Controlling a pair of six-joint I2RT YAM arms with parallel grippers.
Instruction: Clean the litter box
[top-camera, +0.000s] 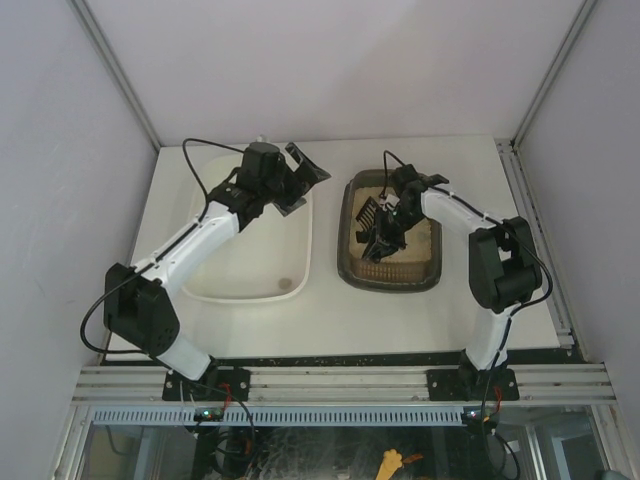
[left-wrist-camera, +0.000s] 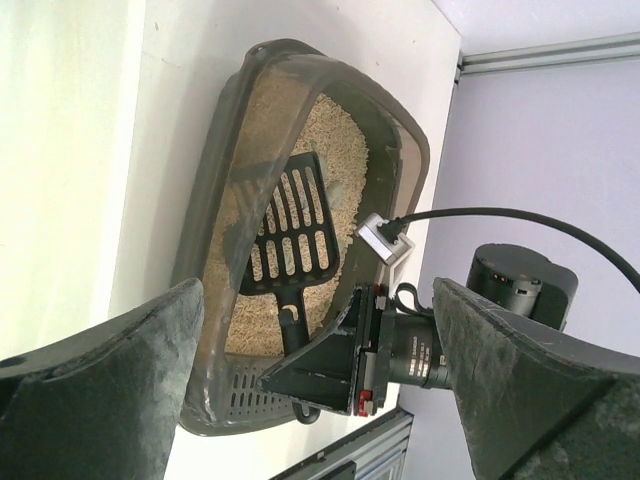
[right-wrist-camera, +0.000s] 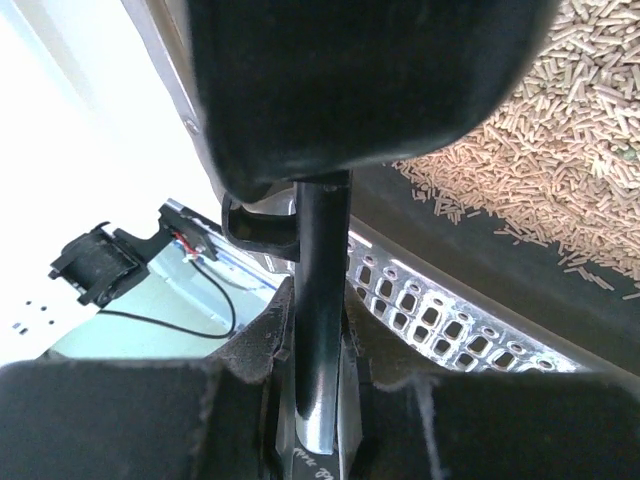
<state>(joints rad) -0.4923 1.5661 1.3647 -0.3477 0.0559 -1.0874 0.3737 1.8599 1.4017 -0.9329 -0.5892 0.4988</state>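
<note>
The litter box sits on the bench; it is a dark translucent tray with rounded corners, and its floor is covered with beige pellet litter; across the box's near end runs a pale perforated ledge, with a dark band between it and the pellets.

A black slotted scoop is inside the box, its blade over the far left part of the litter and its handle pointing towards the box's near end; whether the blade rests on the pellets or hangs just above them cannot be told.

The right hand is above the middle of the box, clamped on the scoop's handle; the right wrist view shows the handle running straight between its fingers.

A larger cream-white tub stands just left of the box, with a narrow strip of bench between the two; a small brownish spot shows on the tub's floor, at the corner closest to the box's near left corner.

The left hand hangs to the left of the box, above the tub wall that faces it and towards the far end; its jaws are spread wide with nothing between them, and its camera looks across at the box and the scoop.
</note>
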